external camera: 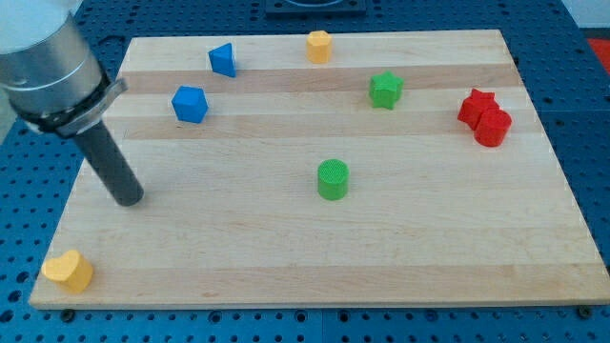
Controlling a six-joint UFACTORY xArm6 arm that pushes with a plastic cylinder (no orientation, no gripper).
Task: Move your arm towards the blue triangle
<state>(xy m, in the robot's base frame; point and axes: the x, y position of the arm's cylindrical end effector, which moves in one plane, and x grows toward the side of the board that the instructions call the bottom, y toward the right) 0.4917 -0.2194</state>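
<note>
The blue triangle (pixel 223 60) lies near the view's top, left of centre, on the wooden board (pixel 429 248). My tip (pixel 129 200) rests on the board at the view's left, well below and to the left of the triangle. A blue cube-like block (pixel 189 104) sits between them, closer to the triangle. The rod leans up to the view's upper left into the grey arm (pixel 48 62).
A yellow block (pixel 318 46) is at the top centre, a green star (pixel 385 90) to its lower right, a green cylinder (pixel 333 179) mid-board. A red star (pixel 475 105) and red cylinder (pixel 493 128) touch at the right. A yellow heart (pixel 69 271) lies at the bottom left corner.
</note>
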